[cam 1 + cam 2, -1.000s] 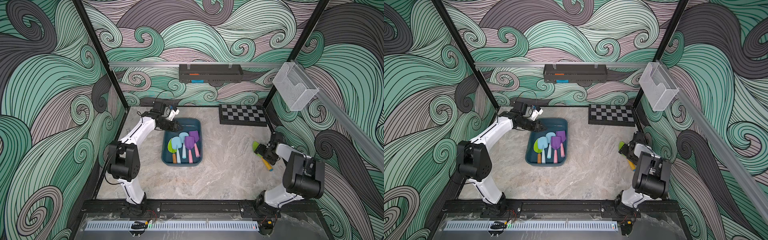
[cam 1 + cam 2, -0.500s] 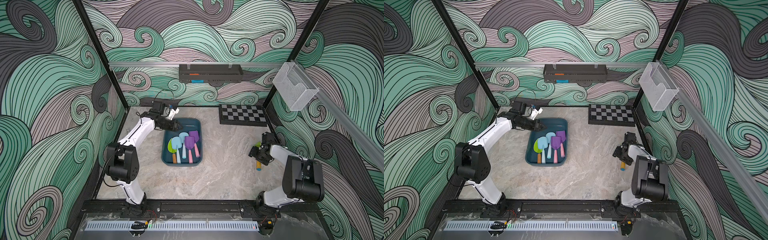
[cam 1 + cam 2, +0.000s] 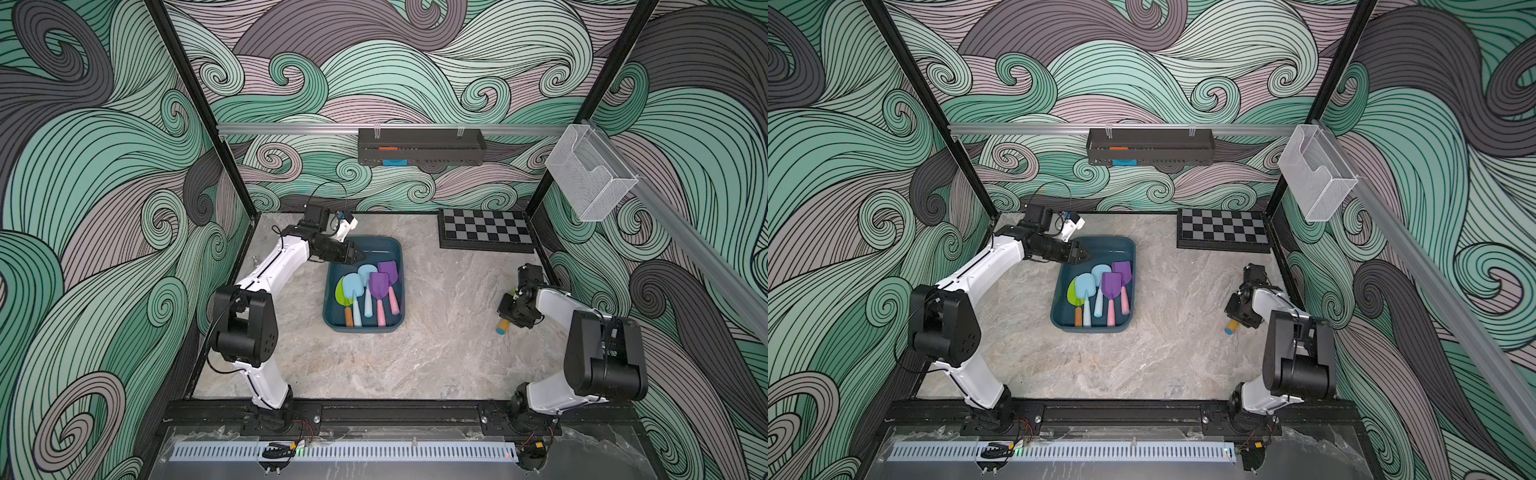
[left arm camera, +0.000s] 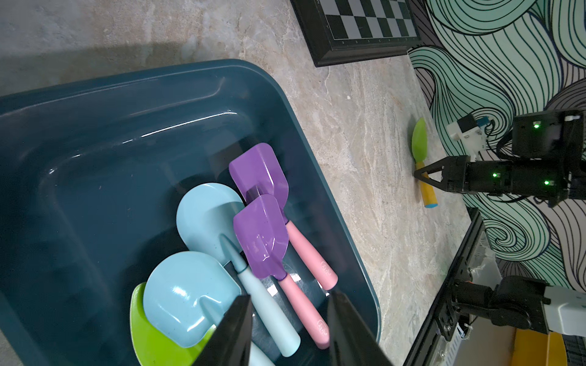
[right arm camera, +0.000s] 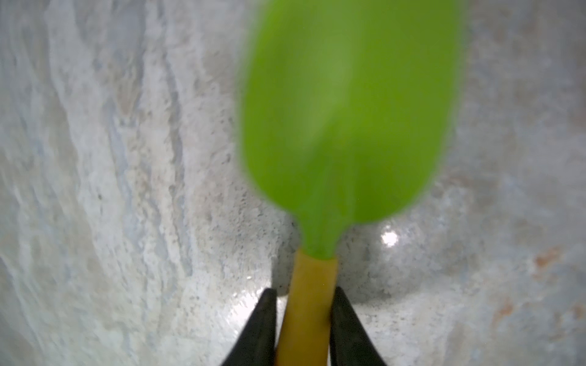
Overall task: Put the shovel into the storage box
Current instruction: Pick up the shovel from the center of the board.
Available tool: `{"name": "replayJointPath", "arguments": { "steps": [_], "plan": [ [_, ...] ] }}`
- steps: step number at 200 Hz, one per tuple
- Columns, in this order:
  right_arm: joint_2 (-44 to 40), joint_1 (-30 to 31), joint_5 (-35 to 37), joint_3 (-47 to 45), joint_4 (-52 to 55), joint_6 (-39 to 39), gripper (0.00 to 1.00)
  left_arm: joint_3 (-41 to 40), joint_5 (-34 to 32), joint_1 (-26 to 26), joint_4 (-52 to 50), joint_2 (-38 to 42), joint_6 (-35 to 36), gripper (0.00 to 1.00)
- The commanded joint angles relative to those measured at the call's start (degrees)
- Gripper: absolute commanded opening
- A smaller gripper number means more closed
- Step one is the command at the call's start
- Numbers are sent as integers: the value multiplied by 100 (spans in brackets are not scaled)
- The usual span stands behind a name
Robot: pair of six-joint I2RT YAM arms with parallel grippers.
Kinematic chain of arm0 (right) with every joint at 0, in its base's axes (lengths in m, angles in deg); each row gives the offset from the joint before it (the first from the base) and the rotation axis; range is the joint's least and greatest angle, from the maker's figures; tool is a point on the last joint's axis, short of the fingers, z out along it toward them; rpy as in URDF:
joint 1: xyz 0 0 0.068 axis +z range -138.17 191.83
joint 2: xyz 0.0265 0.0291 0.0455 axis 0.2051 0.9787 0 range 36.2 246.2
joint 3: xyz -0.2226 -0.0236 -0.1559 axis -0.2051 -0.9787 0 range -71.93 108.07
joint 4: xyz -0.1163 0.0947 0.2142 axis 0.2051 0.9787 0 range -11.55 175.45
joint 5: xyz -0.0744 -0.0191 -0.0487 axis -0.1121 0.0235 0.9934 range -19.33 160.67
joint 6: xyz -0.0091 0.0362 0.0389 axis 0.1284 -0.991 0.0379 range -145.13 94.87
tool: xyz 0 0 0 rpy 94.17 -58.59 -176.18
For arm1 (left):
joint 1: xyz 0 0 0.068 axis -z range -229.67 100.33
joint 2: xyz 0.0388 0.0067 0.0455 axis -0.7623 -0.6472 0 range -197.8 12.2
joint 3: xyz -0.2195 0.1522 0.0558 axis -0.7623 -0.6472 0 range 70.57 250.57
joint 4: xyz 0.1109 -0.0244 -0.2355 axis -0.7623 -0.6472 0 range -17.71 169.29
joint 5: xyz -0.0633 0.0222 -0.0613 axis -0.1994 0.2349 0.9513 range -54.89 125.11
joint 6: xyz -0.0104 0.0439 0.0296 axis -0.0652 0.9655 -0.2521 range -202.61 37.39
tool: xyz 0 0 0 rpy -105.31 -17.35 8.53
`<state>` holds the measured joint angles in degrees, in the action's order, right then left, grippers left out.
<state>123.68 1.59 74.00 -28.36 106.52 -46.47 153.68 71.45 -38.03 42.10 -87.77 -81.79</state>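
The right gripper has its black jaws pinched on the yellow handle of a toy shovel with a lime-green plastic blade, gripping just behind the neck where blade meets handle. The blade points straight out ahead of the jaws and the rest of the handle runs back beneath the gripper. The wrist view is blurred, so I cannot tell whether the shovel is resting on the grey marble-patterned tabletop or is already a little above it.

In both top views the shovel sits at the right side of the table, close to the wall, with only its blue-capped handle end showing from under the arm. Its long axis runs roughly front to back, much like the long side of the shallow dark teal plastic storage box. The box stands at the middle of the table, well apart from the shovel and to that arm's left across bare marble. The coming carry therefore looks like a mainly sideways move towards the centre, with little turning of the shovel needed.

The right arm is the nearer one and has the hold. The left gripper hangs over the far left corner of the box, jaws partly open and holding nothing. Five toy shovels lie in the box, handles towards the front.
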Motion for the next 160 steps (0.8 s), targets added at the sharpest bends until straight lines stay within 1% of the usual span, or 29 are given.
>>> {"name": "replayJointPath", "arguments": {
  "steps": [1, 23, 34, 45, 65, 80, 94, 106, 136, 160],
  "plan": [
    [101, 120, -140, 29, 157, -71, 13, -53, 260, -50, 151, 118, -54, 43],
    [95, 263, -183, 83, 179, -62, 0, -122, 452, -53, 269, 148, -120, 43],
    [47, 411, -164, 115, 210, -56, 0, -159, 620, -48, 352, 176, -196, 43],
    [-47, 608, -167, 178, 252, -52, 0, -266, 932, -40, 610, 220, -375, 43],
    [-323, 1204, -130, 351, 382, -71, 0, -614, 1690, 2, 1525, 293, -962, 46],
    [-522, 1746, -113, 553, 490, -120, 0, -805, 1988, 93, 2137, 315, -1382, 49],
    [-634, 2283, -78, 759, 570, -193, 0, -866, 2052, 218, 2502, 321, -1616, 51],
    [-675, 2682, -39, 956, 631, -237, 0, -839, 2040, 354, 2623, 318, -1695, 52],
    [-624, 3637, -15, 1433, 641, -339, 0, -695, 1784, 701, 2597, 204, -1702, 53],
    [-486, 4273, 79, 1814, 679, -364, 0, -621, 1605, 962, 2573, 60, -1697, 53]
  ]
}}
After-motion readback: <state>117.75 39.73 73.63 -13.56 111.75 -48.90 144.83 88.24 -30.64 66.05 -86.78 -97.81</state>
